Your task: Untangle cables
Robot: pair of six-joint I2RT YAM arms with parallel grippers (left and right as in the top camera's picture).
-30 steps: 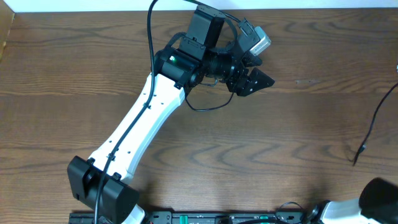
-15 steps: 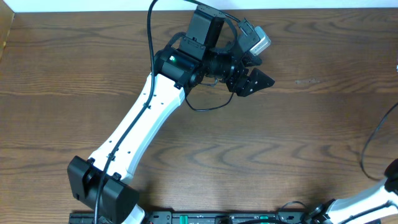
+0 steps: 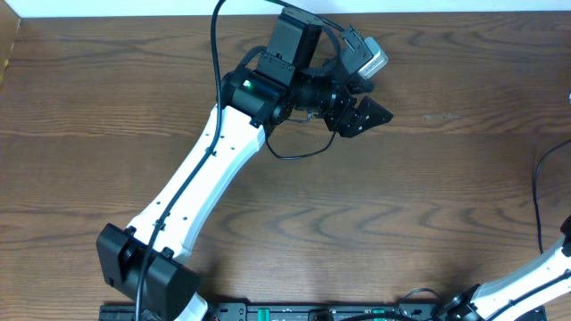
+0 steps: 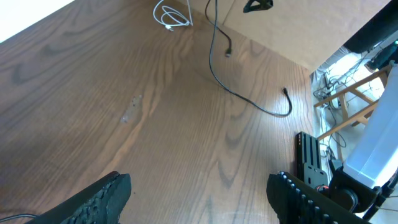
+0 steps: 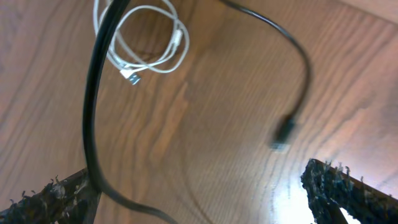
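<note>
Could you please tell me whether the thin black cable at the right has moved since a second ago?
Yes. The thin black cable has swung rightward, its lower end farther from the pale scuff on the wooden table.

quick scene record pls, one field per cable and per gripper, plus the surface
white cable: loose coil lying on the table
black cable: uncoiled; in the left wrist view it curves across the wood, apart from the white coil
left gripper: open, nothing between its fingers, bare wood below
right gripper: open, black cable runs close past one finger, not clamped
table: brown wood grain
</note>
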